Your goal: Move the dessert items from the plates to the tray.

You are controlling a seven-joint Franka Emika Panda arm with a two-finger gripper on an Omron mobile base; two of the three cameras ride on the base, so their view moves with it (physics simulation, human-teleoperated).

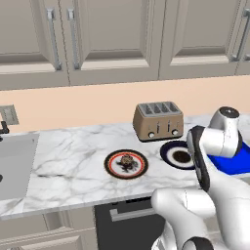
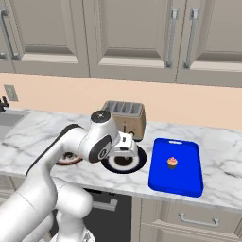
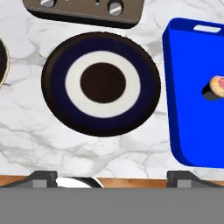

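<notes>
The pink-frosted cupcake (image 2: 172,163) stands on the bright blue tray (image 2: 176,182); in the hand view the cupcake (image 3: 216,86) is at the right edge, on the tray (image 3: 188,118). The brown chocolate pastry (image 1: 127,160) lies on the red-and-black-rimmed plate (image 1: 111,165). The navy plate (image 3: 101,83) carries nothing. My gripper (image 2: 126,149) hovers above that navy plate (image 2: 124,161), open, with nothing between its fingertips (image 3: 42,176).
A beige four-slot toaster (image 1: 158,120) stands just behind the navy plate (image 1: 178,155). A sink (image 1: 17,161) is set in the marble counter (image 1: 73,151) at the far left. Wall cabinets hang above. The counter's front edge is close below the plates.
</notes>
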